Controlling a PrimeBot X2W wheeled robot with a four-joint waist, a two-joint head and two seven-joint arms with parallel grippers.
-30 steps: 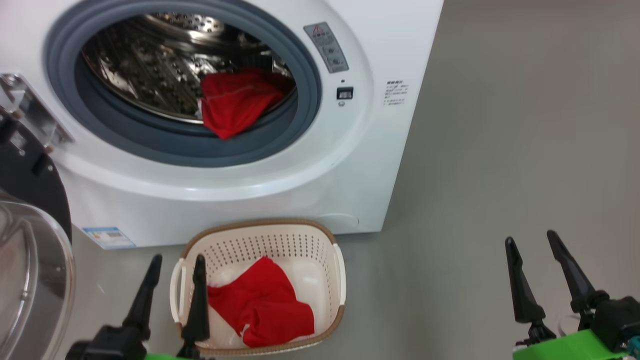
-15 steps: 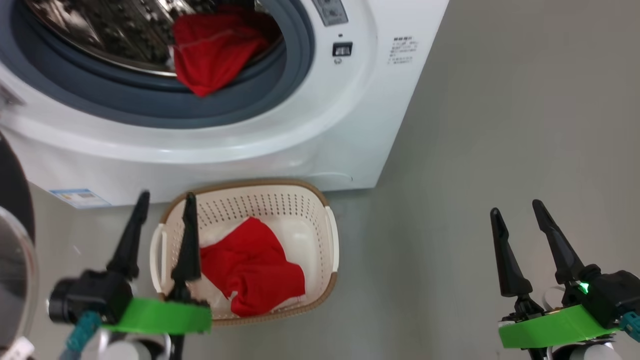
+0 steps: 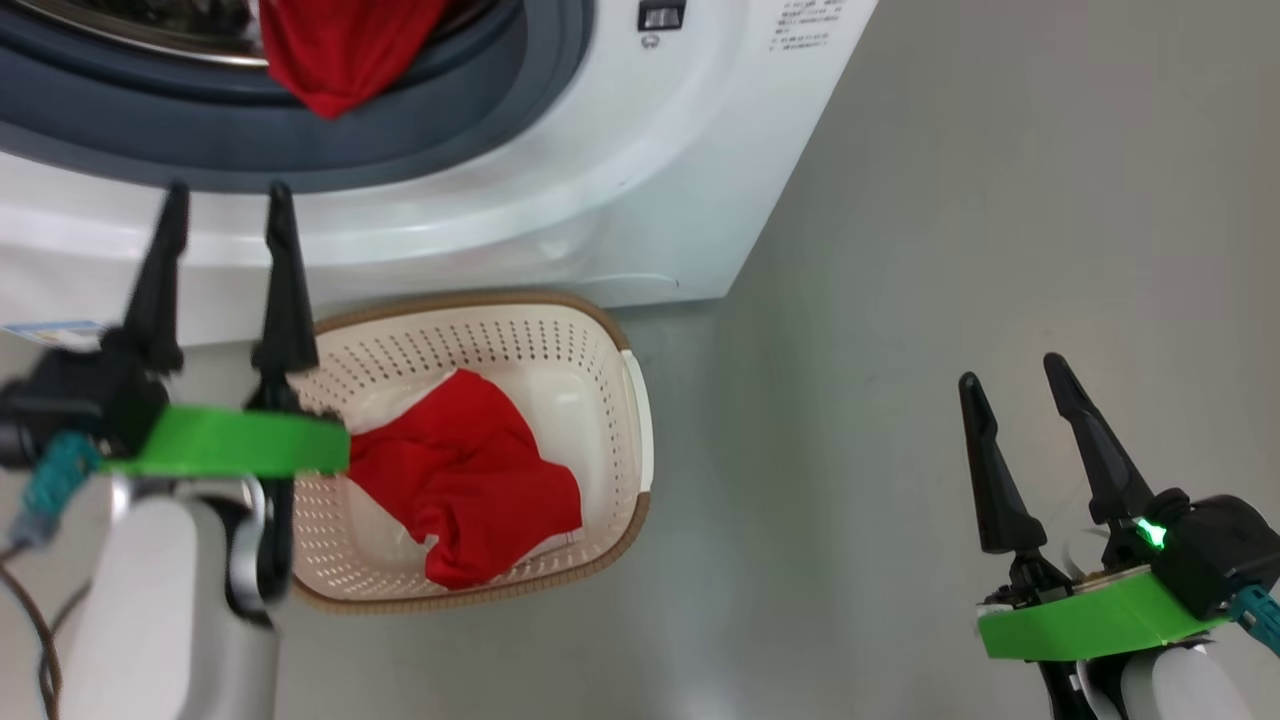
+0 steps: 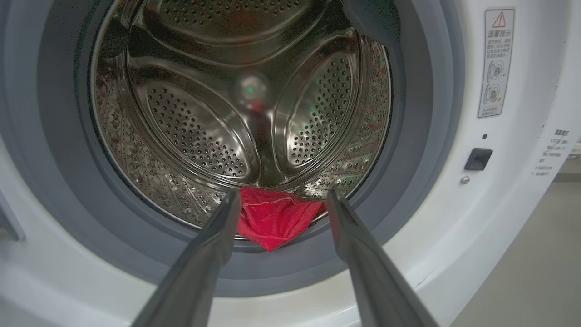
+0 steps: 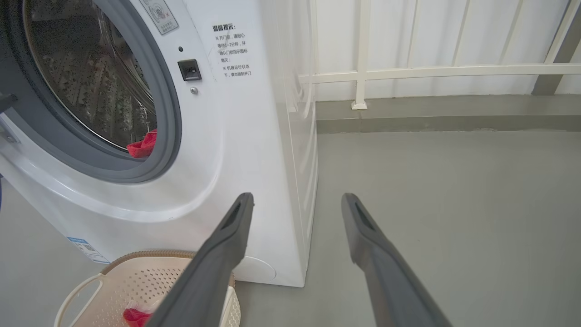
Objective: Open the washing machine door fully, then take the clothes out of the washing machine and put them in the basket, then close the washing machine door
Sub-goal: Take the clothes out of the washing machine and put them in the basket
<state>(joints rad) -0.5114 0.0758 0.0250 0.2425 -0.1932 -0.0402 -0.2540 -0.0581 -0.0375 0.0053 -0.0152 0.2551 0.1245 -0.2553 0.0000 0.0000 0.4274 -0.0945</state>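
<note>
The washing machine [image 3: 640, 180] stands with its mouth uncovered; its door is out of view. One red piece of the clothes [image 3: 335, 55] hangs over the grey rubber ring [image 4: 59, 181] at the bottom of the steel drum [image 4: 204, 113]. Another red piece [image 3: 460, 480] lies in the cream basket [image 3: 625, 400] on the floor before the machine. My left gripper [image 3: 228, 195] is open and raised above the basket's left end; in the left wrist view my left gripper [image 4: 283, 194] points at the hanging red cloth [image 4: 277, 218], short of it. My right gripper [image 3: 1012, 372] is open and empty over the floor at the right.
Grey floor [image 3: 950, 200] spreads to the right of the machine. A white railing [image 5: 363, 72] and a low kerb run behind it. The basket [image 5: 113, 281] sits close against the machine's front.
The head camera has tipped down, so the whole picture slid upward. My left gripper has moved level from beside the basket toward the machine's mouth. The right gripper has sunk a little and shifted a little.
</note>
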